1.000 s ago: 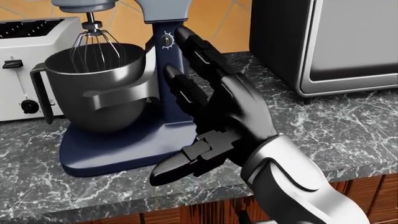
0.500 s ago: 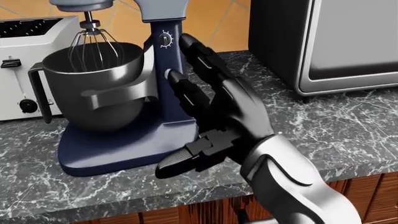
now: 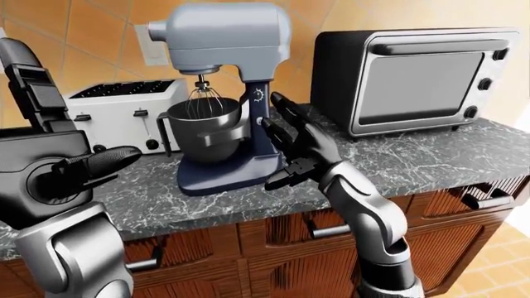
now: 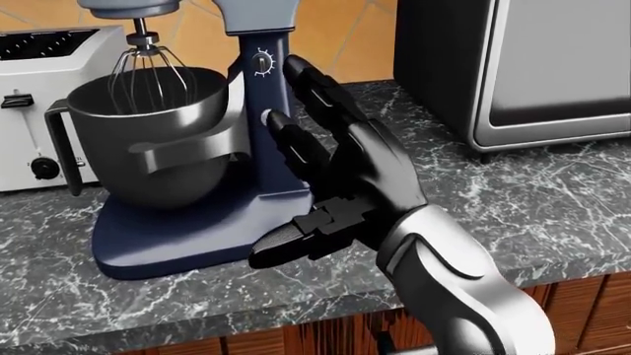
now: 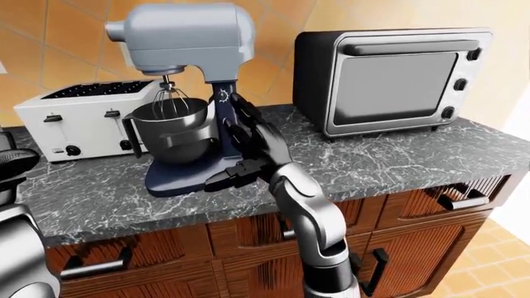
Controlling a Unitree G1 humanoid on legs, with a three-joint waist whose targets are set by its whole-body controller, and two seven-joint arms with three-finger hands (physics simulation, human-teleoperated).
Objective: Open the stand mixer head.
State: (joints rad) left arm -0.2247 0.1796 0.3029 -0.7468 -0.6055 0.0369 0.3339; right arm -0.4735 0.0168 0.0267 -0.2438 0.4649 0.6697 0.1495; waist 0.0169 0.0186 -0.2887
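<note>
The stand mixer has a grey head [image 3: 223,31], a navy column [image 4: 261,111] and base, and a steel bowl [image 4: 148,133] with the whisk [image 4: 146,70] down inside it. The head sits lowered over the bowl. My right hand [image 4: 296,159] is open beside the column's right side. Its fingers [image 4: 311,81] point up past the speed dial [image 4: 260,63], its thumb [image 4: 281,251] lies over the base, and it holds nothing. My left hand [image 3: 58,149] is raised at the left of the left-eye view, open and empty, well clear of the mixer.
A white toaster [image 3: 116,112] stands left of the mixer. A black toaster oven [image 3: 414,77] stands to its right. All sit on a dark marble counter [image 3: 430,155] against an orange tiled wall. Wooden drawers with handles [image 3: 484,202] are below.
My right hand has sunk slightly against the column and its forearm has swung a little left. The picture has shifted slightly left. The mixer head stays down.
</note>
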